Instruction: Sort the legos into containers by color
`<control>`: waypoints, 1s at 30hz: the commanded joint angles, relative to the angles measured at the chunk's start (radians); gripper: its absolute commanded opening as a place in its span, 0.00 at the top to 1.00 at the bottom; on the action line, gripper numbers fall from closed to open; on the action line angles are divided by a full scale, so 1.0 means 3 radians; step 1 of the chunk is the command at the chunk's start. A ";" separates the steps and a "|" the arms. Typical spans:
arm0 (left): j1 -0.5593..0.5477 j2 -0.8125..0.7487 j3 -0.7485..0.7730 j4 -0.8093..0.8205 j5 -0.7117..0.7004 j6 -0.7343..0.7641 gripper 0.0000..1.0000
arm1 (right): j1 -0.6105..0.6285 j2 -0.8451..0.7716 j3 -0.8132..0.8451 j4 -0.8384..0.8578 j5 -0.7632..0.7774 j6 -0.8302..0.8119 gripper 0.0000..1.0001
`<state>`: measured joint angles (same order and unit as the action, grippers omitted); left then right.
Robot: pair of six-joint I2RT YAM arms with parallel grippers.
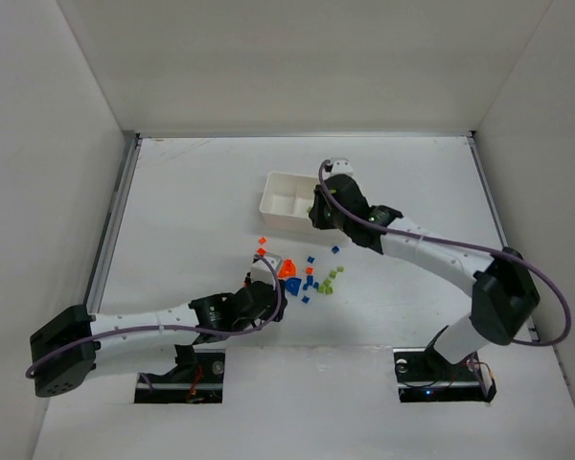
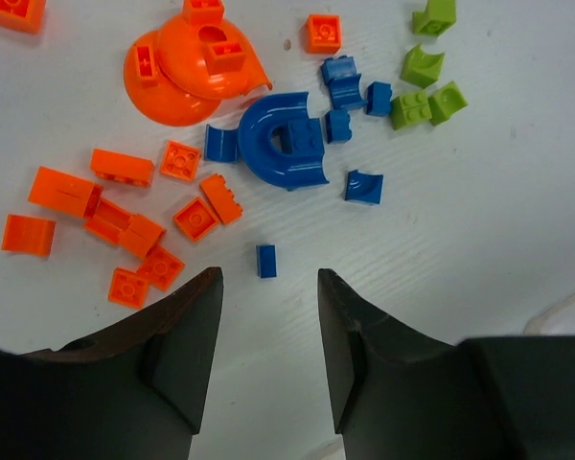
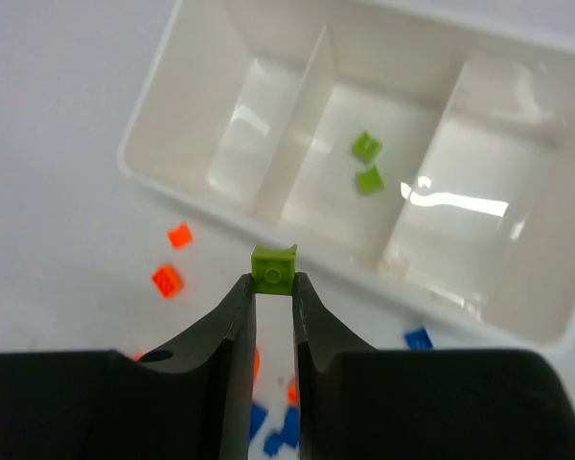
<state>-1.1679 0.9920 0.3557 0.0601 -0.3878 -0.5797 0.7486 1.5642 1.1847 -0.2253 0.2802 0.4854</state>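
My right gripper is shut on a lime green brick, held just in front of the near wall of the white tray. Two green bricks lie in the tray's middle compartment; the two outer compartments look bare. From above, the right gripper sits at the near right corner of the tray. My left gripper stands open low over the table, with a tiny blue brick just ahead of its tips. Beyond that lie the larger blue piece, the larger orange piece, and loose legos.
Orange bricks are scattered to the left of the left gripper, blue ones ahead and green ones at the far right. Two stray orange bricks lie near the tray. White walls enclose the table.
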 commanded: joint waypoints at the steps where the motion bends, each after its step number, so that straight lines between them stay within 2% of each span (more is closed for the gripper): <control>1: -0.0128 0.0068 0.0057 -0.0123 -0.0241 -0.0118 0.58 | -0.0151 0.0511 0.0488 0.0291 -0.0141 -0.0288 0.85; 5: -0.0169 0.0139 0.0052 -0.0134 -0.0247 -0.0174 0.57 | -0.0218 0.0844 0.0760 0.0306 -0.0085 -0.0304 0.84; 10: -0.0180 0.0236 0.0046 -0.0093 -0.0236 -0.0210 0.56 | -0.0253 0.1014 0.0827 0.0377 0.0002 -0.0258 0.81; 13: -0.0205 0.0303 0.0067 -0.0067 -0.0221 -0.0185 0.56 | -0.0253 0.1050 0.0822 0.0383 0.0048 -0.0258 0.62; 16: -0.0195 0.0426 0.0052 0.0045 -0.0221 -0.0164 0.56 | -0.0238 0.0999 0.0725 0.0418 0.0089 -0.0299 0.50; 19: -0.0200 0.0543 0.0072 0.0101 -0.0221 -0.0149 0.56 | -0.0233 0.0902 0.0618 0.0449 0.0094 -0.0304 0.50; 24: -0.0144 0.0743 0.0128 0.0183 -0.0272 -0.0083 0.59 | -0.0207 0.0544 0.0178 0.0521 0.0160 -0.0309 0.63; 25: -0.0149 0.0789 0.0164 0.0209 -0.0272 -0.0032 0.61 | -0.0172 0.0311 -0.0141 0.0541 0.0191 -0.0299 0.67; 26: -0.0149 0.0799 0.0164 0.0219 -0.0272 -0.0021 0.62 | -0.0167 0.0258 -0.0215 0.0551 0.0196 -0.0294 0.68; 30: -0.0113 0.0896 0.0210 0.0224 -0.0242 0.0025 0.78 | -0.0085 -0.0309 -0.0885 0.0587 0.0242 -0.0238 0.69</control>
<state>-1.2140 1.2362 0.3885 0.1390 -0.4690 -0.5903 0.6952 1.6077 1.0367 -0.0814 0.3264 0.4034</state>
